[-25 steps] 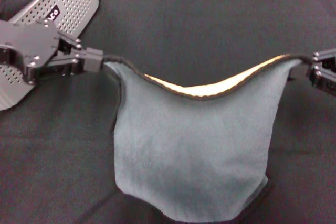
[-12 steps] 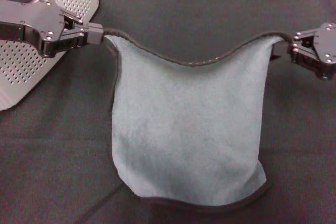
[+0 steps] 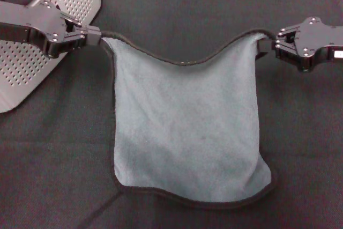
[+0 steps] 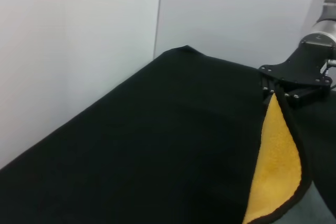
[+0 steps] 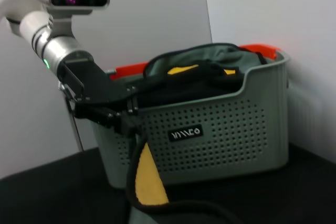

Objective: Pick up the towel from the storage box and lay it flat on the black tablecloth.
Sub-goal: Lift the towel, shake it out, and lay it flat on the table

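Stood behind the surface, beyond the jaws: plain white wall (image 4: pixel 79 51), evenly lit, split by one thin vertical seam (image 4: pixel 159 14).

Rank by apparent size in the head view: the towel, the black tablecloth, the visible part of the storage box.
1. black tablecloth
2. towel
3. storage box, only partly in frame, so its full size is unsure.

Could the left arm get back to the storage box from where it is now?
Probably not yet: the storage box sits right beside the left end effector, nothing between, but it is shut on a towel corner.
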Action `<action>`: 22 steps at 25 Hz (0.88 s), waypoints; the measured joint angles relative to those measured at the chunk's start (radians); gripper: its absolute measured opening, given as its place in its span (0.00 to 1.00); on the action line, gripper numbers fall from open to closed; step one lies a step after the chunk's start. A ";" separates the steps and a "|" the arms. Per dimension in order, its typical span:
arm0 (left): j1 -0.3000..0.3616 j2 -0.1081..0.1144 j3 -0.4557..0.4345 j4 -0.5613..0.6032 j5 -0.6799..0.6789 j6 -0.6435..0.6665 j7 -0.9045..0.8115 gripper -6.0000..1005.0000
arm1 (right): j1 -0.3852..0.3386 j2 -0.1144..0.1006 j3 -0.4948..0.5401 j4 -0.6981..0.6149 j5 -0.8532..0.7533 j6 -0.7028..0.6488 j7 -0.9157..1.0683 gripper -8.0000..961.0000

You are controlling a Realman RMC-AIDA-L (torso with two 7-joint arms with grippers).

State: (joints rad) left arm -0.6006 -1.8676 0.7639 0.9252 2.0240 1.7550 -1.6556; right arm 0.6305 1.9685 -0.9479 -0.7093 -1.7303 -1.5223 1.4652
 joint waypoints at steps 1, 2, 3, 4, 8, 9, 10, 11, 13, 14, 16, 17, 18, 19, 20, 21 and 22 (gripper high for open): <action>0.000 0.000 0.000 0.000 0.002 -0.008 0.000 0.03 | 0.003 0.002 -0.001 0.001 -0.007 0.010 -0.002 0.02; 0.000 0.000 0.000 0.000 0.004 -0.017 0.000 0.03 | 0.007 0.004 -0.002 0.002 -0.013 0.023 -0.005 0.02; 0.000 -0.001 0.000 0.000 0.004 -0.022 0.000 0.03 | 0.008 0.005 -0.002 0.003 -0.017 0.032 -0.006 0.02; 0.000 -0.001 0.000 0.000 0.005 -0.032 -0.001 0.03 | 0.009 0.006 -0.002 0.003 -0.018 0.041 -0.008 0.02; 0.002 -0.004 0.000 0.000 0.006 -0.066 -0.005 0.03 | 0.010 0.006 -0.004 0.003 -0.020 0.067 -0.014 0.02; 0.003 -0.004 0.000 0.000 0.006 -0.073 -0.005 0.03 | 0.011 0.006 -0.006 0.003 -0.020 0.072 -0.015 0.02; 0.004 -0.004 0.000 0.000 0.006 -0.080 -0.006 0.03 | 0.012 0.006 -0.008 0.003 -0.021 0.077 -0.016 0.02; 0.004 -0.004 0.001 0.000 0.006 -0.084 -0.006 0.03 | 0.013 0.006 -0.010 0.003 -0.023 0.083 -0.017 0.02; 0.005 -0.004 0.001 0.000 0.007 -0.088 -0.005 0.03 | 0.014 0.006 -0.012 0.003 -0.029 0.096 -0.018 0.02; 0.005 -0.005 0.002 0.000 0.008 -0.090 -0.005 0.03 | 0.014 0.006 -0.012 0.003 -0.031 0.102 -0.019 0.02; 0.004 -0.009 0.003 0.000 0.014 -0.098 -0.005 0.03 | 0.015 0.007 -0.012 0.004 -0.032 0.116 -0.020 0.02; 0.003 -0.011 0.004 0.000 0.023 -0.105 -0.005 0.03 | 0.015 0.007 -0.012 0.004 -0.032 0.121 -0.021 0.02; 0.002 -0.015 0.004 0.000 0.035 -0.112 -0.005 0.03 | 0.015 0.007 -0.012 0.004 -0.032 0.127 -0.023 0.02; -0.001 -0.023 0.005 0.000 0.051 -0.125 -0.007 0.03 | 0.016 0.007 -0.012 0.004 -0.032 0.134 -0.027 0.02; -0.001 -0.026 0.005 0.001 0.056 -0.127 -0.007 0.03 | 0.017 0.007 -0.012 0.004 -0.032 0.137 -0.030 0.02; -0.004 -0.032 0.006 0.006 0.068 -0.133 -0.007 0.03 | 0.018 0.006 -0.012 0.005 -0.032 0.140 -0.031 0.02; -0.007 -0.040 0.006 0.012 0.083 -0.141 -0.007 0.03 | 0.020 0.005 -0.012 0.006 -0.034 0.146 -0.032 0.02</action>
State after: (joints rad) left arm -0.6077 -1.9080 0.7701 0.9371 2.1070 1.6140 -1.6627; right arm 0.6506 1.9735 -0.9603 -0.7034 -1.7643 -1.3767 1.4331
